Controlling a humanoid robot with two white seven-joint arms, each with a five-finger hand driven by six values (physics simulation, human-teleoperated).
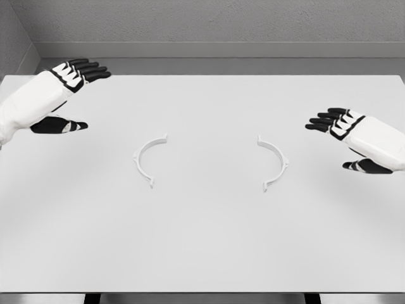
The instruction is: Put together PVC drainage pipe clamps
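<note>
While our arms hung over the white table (202, 253), two white half-ring clamps lay nearest us at its middle, well apart, their open sides facing each other: the left clamp half (149, 159) and the right clamp half (273, 163). Farther out, our right hand (347, 136) hovered with fingers spread, holding nothing. Farthest back, our left hand (66, 95) was likewise spread and empty.
</note>
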